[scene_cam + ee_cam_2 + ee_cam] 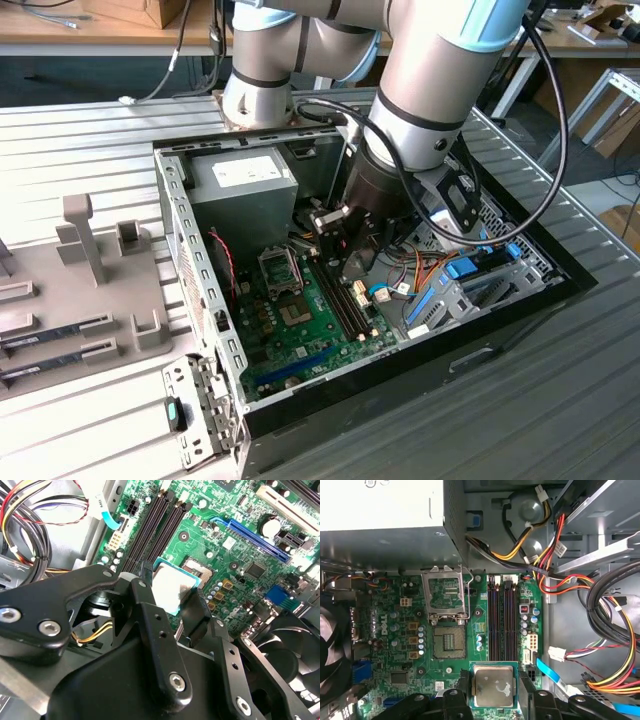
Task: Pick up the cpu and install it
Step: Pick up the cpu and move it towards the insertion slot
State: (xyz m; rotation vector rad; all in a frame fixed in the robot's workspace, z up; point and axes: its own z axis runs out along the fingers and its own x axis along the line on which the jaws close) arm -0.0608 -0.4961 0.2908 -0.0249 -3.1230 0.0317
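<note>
Grey metal case is laid open on the counter, with the green motherboard inside. The end effector is clamped on the cpu, held over the board, apart from the open socket. Carrying is judged in hand; seating would call for squaring over that socket.

You've got the cpu clamped by two opposite edges in the gripper. It's a small square chip with a smudged silver-grey top plate and a thin green edge. It's flat, plate up, above the board, apart from the open socket.
</note>
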